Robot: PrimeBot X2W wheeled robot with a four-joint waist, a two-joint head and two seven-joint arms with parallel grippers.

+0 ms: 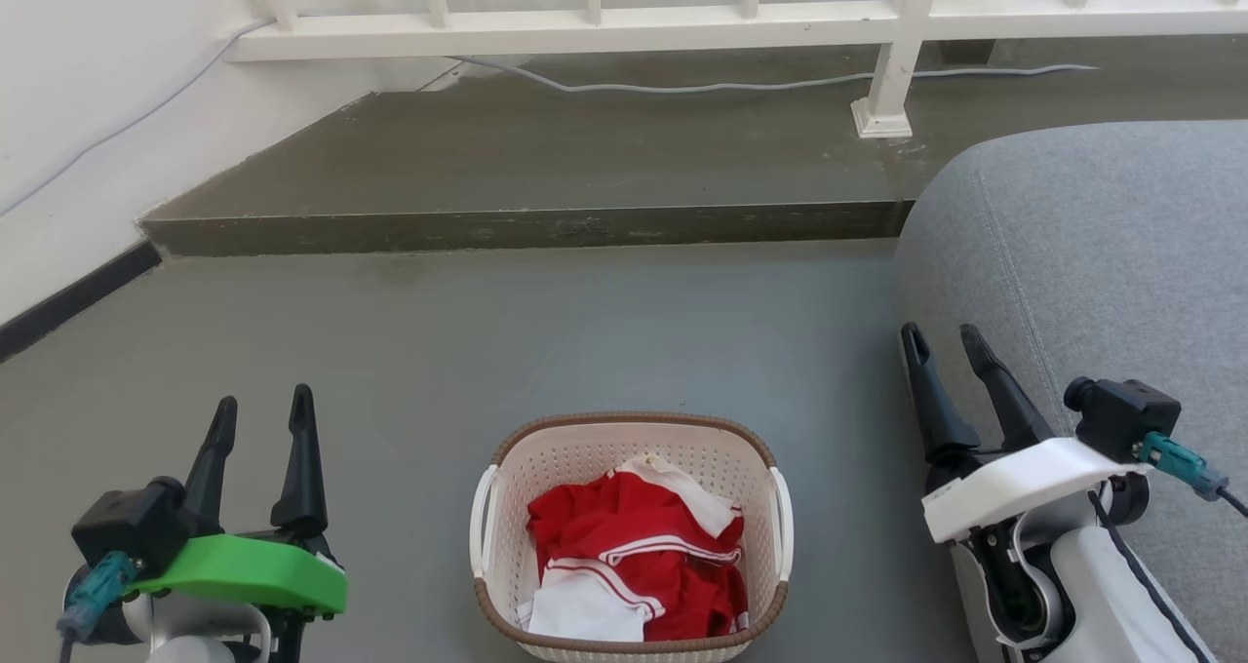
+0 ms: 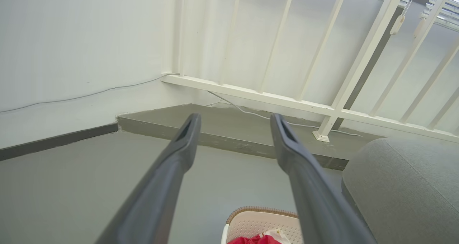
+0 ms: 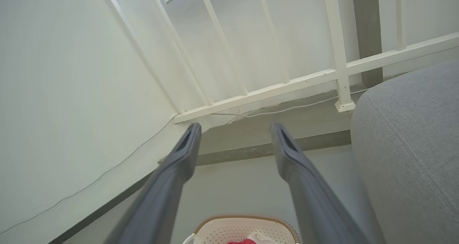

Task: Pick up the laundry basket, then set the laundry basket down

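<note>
The laundry basket [image 1: 634, 417] sits on the floor [image 1: 546, 331] at 6 o'clock. The left gripper [image 1: 264, 398] at 8 o'clock and the right gripper [image 1: 941, 331] at 4 o'clock have fingers apart, empty.

Head camera downward; wrist cameras low, forward; laundry basket [image 1: 585, 460] shared.

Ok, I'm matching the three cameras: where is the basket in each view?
Head: basket at bottom centre.
Left wrist: basket at bottom edge, right of centre.
Right wrist: basket at bottom edge, centre.
Shared landmark: railing post foot.
</note>
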